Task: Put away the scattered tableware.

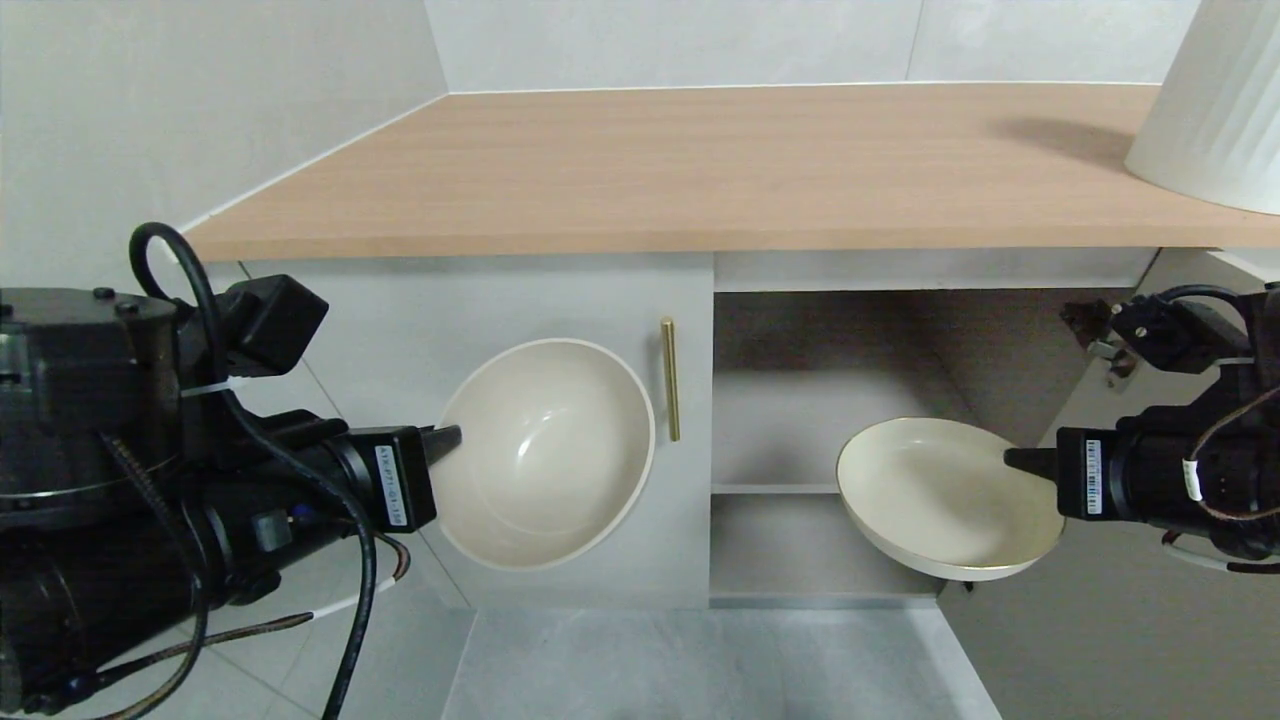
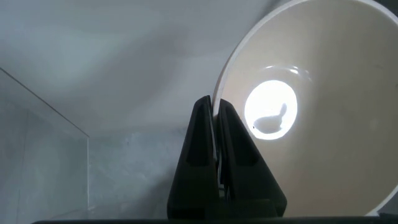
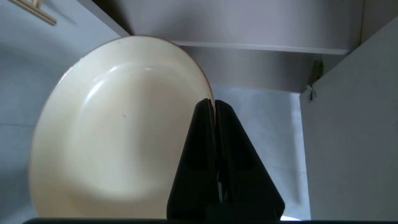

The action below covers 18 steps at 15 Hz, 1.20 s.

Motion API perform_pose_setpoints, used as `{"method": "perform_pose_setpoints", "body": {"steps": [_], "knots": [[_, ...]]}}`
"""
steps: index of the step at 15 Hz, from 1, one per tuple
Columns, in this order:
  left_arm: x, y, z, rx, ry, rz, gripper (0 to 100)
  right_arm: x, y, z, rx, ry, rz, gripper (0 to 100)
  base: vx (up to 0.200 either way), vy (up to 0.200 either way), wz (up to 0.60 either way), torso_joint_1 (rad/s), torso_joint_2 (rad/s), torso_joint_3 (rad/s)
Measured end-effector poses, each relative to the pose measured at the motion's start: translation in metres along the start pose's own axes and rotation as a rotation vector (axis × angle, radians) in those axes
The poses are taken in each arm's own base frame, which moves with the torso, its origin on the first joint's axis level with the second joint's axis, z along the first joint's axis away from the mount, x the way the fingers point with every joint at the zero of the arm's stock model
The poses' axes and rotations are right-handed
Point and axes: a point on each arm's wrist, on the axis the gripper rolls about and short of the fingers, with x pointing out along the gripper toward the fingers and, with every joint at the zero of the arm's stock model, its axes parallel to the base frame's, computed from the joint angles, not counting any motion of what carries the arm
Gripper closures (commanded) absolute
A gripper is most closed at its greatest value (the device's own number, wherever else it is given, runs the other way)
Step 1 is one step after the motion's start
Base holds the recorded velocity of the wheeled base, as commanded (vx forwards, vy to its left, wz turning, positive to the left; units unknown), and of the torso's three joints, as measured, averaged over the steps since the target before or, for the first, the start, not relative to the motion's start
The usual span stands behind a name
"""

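Note:
My left gripper (image 1: 447, 438) is shut on the rim of a deep cream bowl (image 1: 545, 455), held tilted in front of the closed left cabinet door (image 1: 400, 330). In the left wrist view its fingers (image 2: 202, 118) pinch the edge of the bowl (image 2: 311, 106). A shallow cream plate (image 1: 945, 498) with a thin gold rim hangs in my right gripper (image 1: 1012, 459), which is shut on its right edge, at the mouth of the open cabinet compartment (image 1: 830, 400). The right wrist view shows that gripper (image 3: 213, 107) clamped on the plate (image 3: 118, 130).
A wooden countertop (image 1: 700, 170) runs above the cabinet, with a white ribbed lamp shade (image 1: 1215, 110) at its right end. A gold handle (image 1: 669, 380) is on the closed door. Inside the open compartment is a shelf (image 1: 775, 489). The open door (image 1: 1100, 390) stands to the right.

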Motion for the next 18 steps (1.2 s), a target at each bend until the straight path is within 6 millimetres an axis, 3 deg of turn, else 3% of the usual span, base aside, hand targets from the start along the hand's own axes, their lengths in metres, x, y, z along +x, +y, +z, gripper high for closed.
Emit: {"method": "perform_pose_setpoints", "body": {"steps": [5, 9, 12, 18], "knots": [[0.0, 0.0, -0.001, 0.0, 0.002, 0.001, 100, 0.002, 0.0, -0.001, -0.003, 0.005, -0.001, 100, 0.0, 0.0, 0.0, 0.0, 0.0, 0.0], [0.0, 0.0, -0.001, 0.001, 0.002, 0.0, 100, 0.02, 0.0, -0.008, -0.032, 0.041, -0.009, 100, 0.0, 0.0, 0.0, 0.0, 0.0, 0.0], [0.0, 0.0, -0.001, 0.0, 0.001, 0.0, 100, 0.056, 0.001, -0.016, -0.016, 0.094, -0.028, 100, 0.0, 0.0, 0.0, 0.0, 0.0, 0.0], [0.0, -0.001, -0.001, 0.002, 0.001, -0.004, 100, 0.169, -0.009, -0.034, 0.128, -0.086, -0.135, 100, 0.0, 0.0, 0.0, 0.0, 0.0, 0.0]]}}
